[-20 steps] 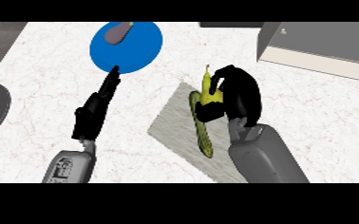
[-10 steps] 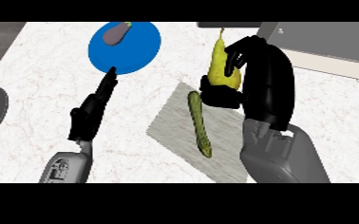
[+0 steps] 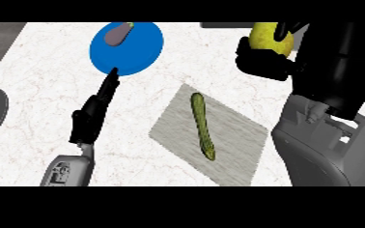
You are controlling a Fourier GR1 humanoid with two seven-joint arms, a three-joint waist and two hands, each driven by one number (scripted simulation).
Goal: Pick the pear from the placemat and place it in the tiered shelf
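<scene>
One pear (image 3: 269, 37) gripped in curled right hand (image 3: 274, 63), at 1 o'clock from placemat (image 3: 235, 140); left hand (image 3: 92, 116) open, fingers straight.

I see a yellow pear (image 3: 267, 36), a long green vegetable (image 3: 203, 125) on a grey, finely streaked placemat (image 3: 228, 147), a purple-grey eggplant (image 3: 118, 34) on a solid blue plate (image 3: 135, 53), and a white marble-veined counter (image 3: 43, 72). Both hands black: left (image 3: 91, 116), right (image 3: 274, 65).
</scene>
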